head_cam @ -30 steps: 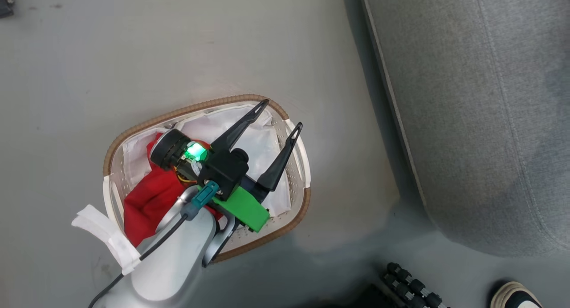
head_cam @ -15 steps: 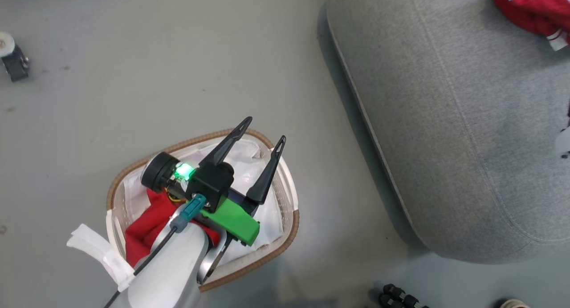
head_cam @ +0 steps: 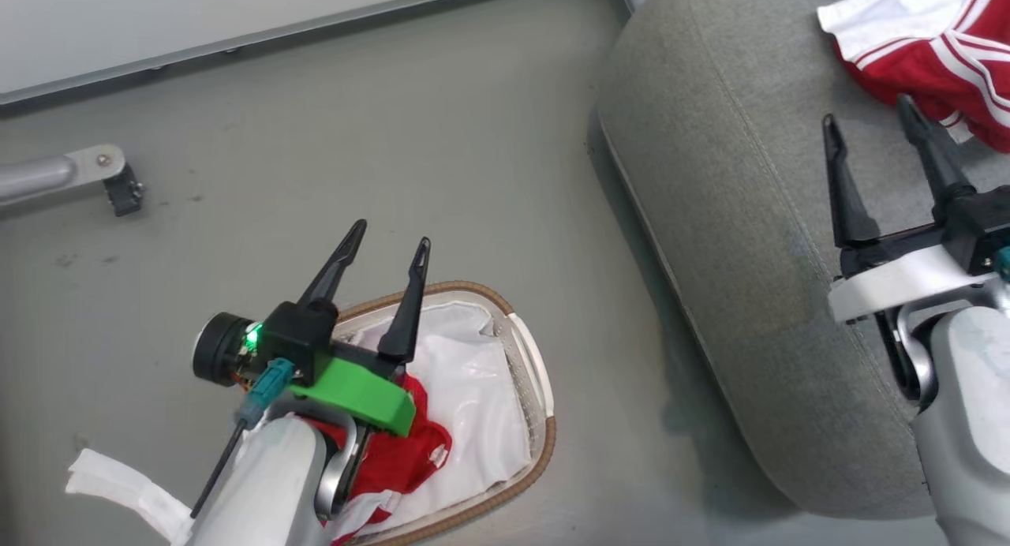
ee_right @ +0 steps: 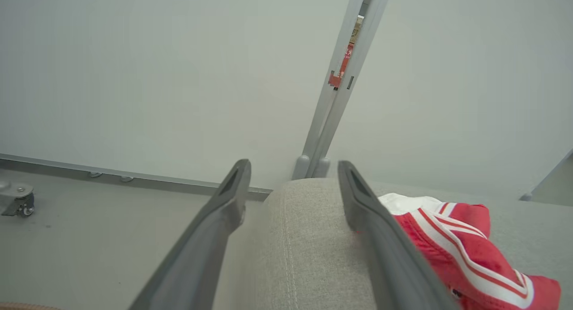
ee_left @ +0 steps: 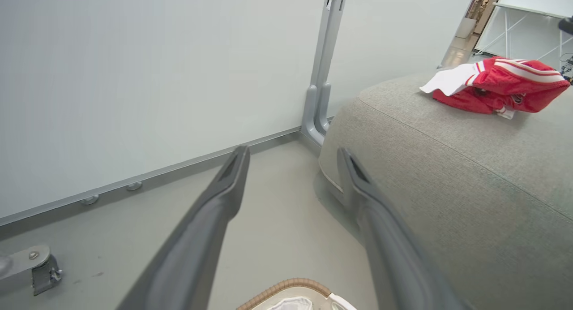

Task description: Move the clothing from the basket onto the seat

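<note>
A red jersey with white stripes (head_cam: 939,49) lies crumpled on the grey seat (head_cam: 734,175) at the upper right. My right gripper (head_cam: 865,112) stands open above the seat just left of it, nothing between its fingers. In the right wrist view the jersey (ee_right: 461,251) lies behind the right finger of that gripper (ee_right: 293,164). More red clothing (head_cam: 402,451) lies in the white-lined basket (head_cam: 544,443) on the floor, partly hidden under my left arm. My left gripper (head_cam: 392,234) is open and empty over the basket's far rim. The left wrist view shows this gripper (ee_left: 293,152), the seat (ee_left: 447,166) and the jersey (ee_left: 501,83).
A pale wall panel with a grey post (ee_left: 324,77) stands behind the seat. A caster wheel on a metal leg (head_cam: 122,195) sits on the grey floor at the left. A gap of floor separates the basket from the seat's edge.
The head camera has swung, bringing the wall, the jersey and my right arm into the picture. The right gripper now shows open beside the jersey on the seat. The left gripper stays open over the basket.
</note>
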Robot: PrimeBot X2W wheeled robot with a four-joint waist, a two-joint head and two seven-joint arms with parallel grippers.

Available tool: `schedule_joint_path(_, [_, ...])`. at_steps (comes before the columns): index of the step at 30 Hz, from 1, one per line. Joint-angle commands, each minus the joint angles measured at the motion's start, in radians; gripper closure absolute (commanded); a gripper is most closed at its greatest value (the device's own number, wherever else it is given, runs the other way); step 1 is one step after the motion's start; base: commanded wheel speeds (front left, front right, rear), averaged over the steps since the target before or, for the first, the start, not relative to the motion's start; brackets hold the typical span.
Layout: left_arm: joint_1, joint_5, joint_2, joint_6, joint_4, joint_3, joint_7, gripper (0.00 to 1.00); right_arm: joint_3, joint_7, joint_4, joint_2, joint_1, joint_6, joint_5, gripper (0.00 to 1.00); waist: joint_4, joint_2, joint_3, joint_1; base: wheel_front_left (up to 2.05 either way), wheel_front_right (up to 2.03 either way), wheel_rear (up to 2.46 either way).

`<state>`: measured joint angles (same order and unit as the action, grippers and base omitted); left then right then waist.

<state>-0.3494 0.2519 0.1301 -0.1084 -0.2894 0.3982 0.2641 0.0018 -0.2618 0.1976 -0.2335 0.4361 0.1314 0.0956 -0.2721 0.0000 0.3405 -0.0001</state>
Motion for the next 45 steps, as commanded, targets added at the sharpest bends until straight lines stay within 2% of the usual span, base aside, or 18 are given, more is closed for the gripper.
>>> schedule_joint_path(1, [0.026, -0.004, -0.004, 0.007, 0.002, -0.023, 0.000, 0.00, 0.010, -0.005, -0.002, 0.002, -0.020, -0.001, 0.004, 0.00, 0.067, 0.0000, -0.058, 0.0001, 0.00, 0.00, 0.00])
schedule_joint_path(7, [0.095, -0.008, -0.020, 0.013, -0.008, -0.148, 0.000, 0.00, 0.053, -0.004, 0.038, 0.027, -0.053, -0.001, 0.027, 0.00, 0.142, 0.0000, -0.115, 0.0001, 0.00, 0.00, 0.00])
schedule_joint_path(17, [0.219, -0.056, -0.044, 0.008, -0.036, -0.312, 0.000, 0.00, 0.042, -0.005, 0.089, 0.064, -0.173, -0.001, 0.000, 0.00, 0.232, 0.0000, -0.217, 0.0001, 0.00, 0.00, 0.00])
schedule_joint_path(23, [0.286, -0.089, -0.061, 0.004, -0.037, -0.359, 0.000, 0.00, 0.024, -0.005, 0.096, 0.077, -0.248, -0.001, -0.004, 0.00, 0.271, 0.0000, -0.264, 0.0001, 0.00, 0.00, 0.00])
schedule_joint_path(34, [0.422, -0.120, -0.075, 0.011, 0.007, -0.425, 0.000, 0.00, 0.000, -0.005, 0.103, 0.121, -0.357, -0.001, 0.009, 0.00, 0.286, 0.0000, -0.329, 0.0001, 0.00, 0.00, 0.00])
schedule_joint_path(45, [0.432, -0.110, -0.079, 0.008, 0.012, -0.399, 0.000, 0.00, -0.005, -0.005, 0.088, 0.124, -0.360, -0.001, -0.004, 0.00, 0.276, 0.0000, -0.319, 0.0001, 0.00, 0.00, 0.00])
